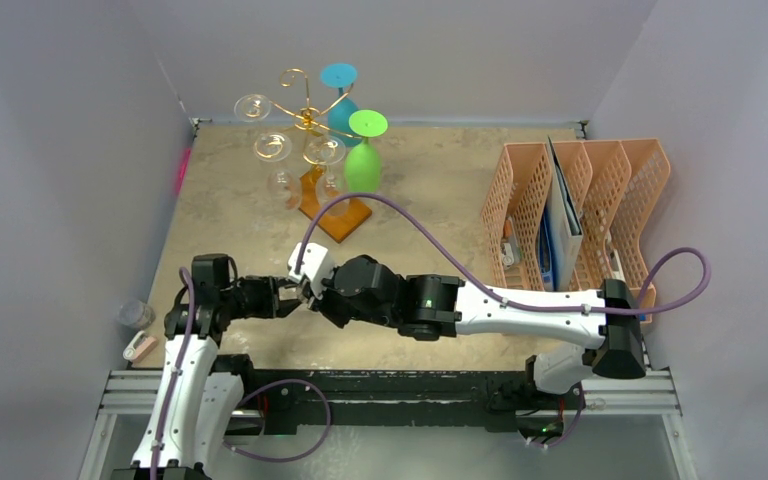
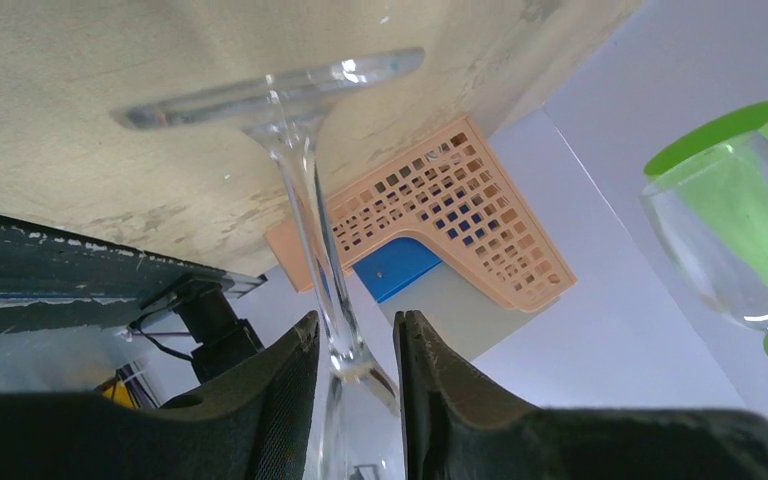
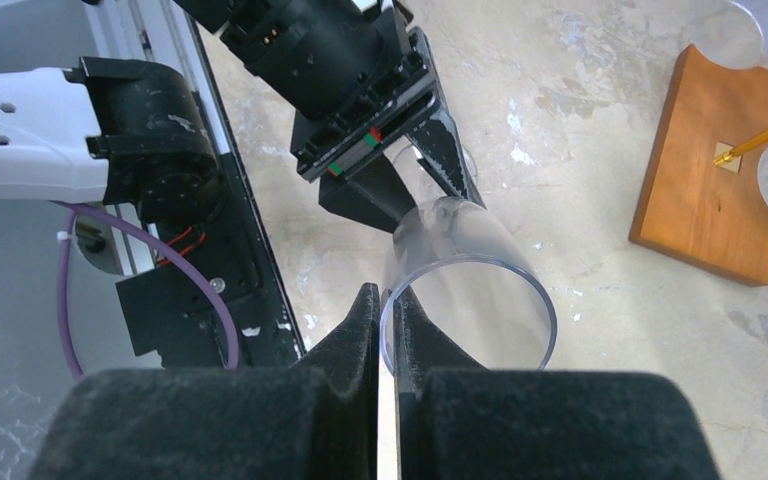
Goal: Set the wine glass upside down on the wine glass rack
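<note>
Right wrist: my right gripper [image 3: 388, 330] fills the bottom edge, its pads pinched tight on the rim wall of the clear wine glass [image 3: 480, 270]. The glass is roughly upright above the table [image 3: 580, 120], mouth toward this camera. My left gripper [image 3: 430, 205] sits at its far end, and the stem is hidden behind the bowl. Only the wooden base of the wine glass rack [image 3: 715, 195] shows, top right, with the wire mostly cut off.

Left wrist: the fingers [image 2: 270, 400] bracket the stem with a narrow gap. They're not gripping it. The bowl is cut off at the bottom edge. A green glass [image 2: 730, 240] is at the right, an orange mesh organizer [image 2: 450, 220] behind.

Top view: both grippers meet front-left and the glass between them is nearly invisible. The rack stands at the back, well apart.
</note>
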### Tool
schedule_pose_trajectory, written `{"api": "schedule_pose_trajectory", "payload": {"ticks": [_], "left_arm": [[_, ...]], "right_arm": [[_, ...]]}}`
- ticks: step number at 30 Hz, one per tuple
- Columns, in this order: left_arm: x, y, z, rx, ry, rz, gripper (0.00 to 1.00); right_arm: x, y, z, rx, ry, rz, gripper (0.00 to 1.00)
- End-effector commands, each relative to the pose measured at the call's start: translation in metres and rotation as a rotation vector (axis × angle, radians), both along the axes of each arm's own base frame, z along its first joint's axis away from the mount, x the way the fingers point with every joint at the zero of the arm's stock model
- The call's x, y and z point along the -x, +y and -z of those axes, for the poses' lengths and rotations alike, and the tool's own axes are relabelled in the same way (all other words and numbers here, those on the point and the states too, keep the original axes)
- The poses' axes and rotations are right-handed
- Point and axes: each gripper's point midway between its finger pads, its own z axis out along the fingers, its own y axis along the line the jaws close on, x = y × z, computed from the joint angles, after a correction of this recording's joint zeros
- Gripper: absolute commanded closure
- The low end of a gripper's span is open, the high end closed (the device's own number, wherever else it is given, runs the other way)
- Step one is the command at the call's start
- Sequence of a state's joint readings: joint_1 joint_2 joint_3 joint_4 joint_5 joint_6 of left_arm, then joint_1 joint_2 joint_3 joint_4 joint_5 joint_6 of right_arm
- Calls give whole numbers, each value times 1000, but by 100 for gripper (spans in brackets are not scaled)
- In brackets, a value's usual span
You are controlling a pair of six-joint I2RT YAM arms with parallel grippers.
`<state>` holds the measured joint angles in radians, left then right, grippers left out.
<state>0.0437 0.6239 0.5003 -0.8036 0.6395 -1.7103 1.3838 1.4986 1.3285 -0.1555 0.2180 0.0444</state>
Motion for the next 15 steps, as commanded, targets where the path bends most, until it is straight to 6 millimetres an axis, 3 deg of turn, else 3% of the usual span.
{"api": "schedule_pose_trajectory", "payload": {"ticks": [1, 4, 9, 13, 15], "left_arm": [[-2, 2, 12, -16, 18, -8, 68], [-2, 4, 16, -36, 25, -11, 70], [-3, 5, 16, -37, 16, -14, 89], [-8, 5, 12, -42, -22, -14, 100], [-13, 4, 5, -39, -79, -4, 100]], "right_arm": [[1, 6, -57, -188, -38, -11, 100], [1, 5, -59, -201, -40, -10, 100], [0, 4, -55, -184, -42, 0, 100], [-1, 3, -51, -176, -35, 11, 100], [0, 0, -52, -178, -20, 15, 100]]}}
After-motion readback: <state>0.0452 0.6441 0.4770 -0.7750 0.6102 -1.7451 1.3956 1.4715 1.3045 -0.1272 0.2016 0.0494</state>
